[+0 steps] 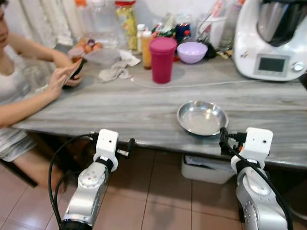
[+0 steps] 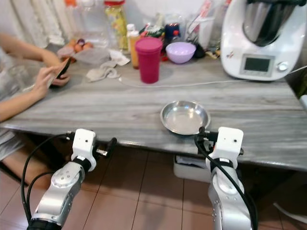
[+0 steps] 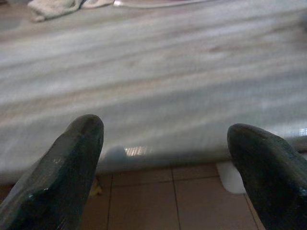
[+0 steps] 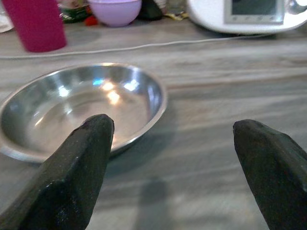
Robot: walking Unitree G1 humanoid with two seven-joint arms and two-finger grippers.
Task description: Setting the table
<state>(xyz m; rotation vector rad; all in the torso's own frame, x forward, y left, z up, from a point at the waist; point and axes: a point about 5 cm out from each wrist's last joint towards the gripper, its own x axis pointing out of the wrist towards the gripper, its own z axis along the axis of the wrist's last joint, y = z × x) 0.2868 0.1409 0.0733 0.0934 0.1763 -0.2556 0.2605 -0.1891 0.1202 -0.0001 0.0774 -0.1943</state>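
Grey table (image 1: 144, 110), steel bowl (image 1: 202, 118) near right gripper (image 4: 177, 158), left gripper (image 3: 163, 158), both jaws apart

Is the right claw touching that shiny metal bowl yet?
Apart. In the right wrist view, empty air separates the open right claw from the steel bowl.

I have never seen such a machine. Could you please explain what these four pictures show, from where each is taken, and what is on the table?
This is a humanoid robot with two silver arms. The two wide pictures come from its head camera, looking down. The other two come from cameras on its wrists, looking along the black fingers. The left gripper and the right gripper are both open, holding nothing, at the near edge of the grey marble-patterned table. On it lie a shallow round steel dish, a magenta plastic cup with lid, a lilac bowl and a white kitchen machine. A seated person holds a phone.
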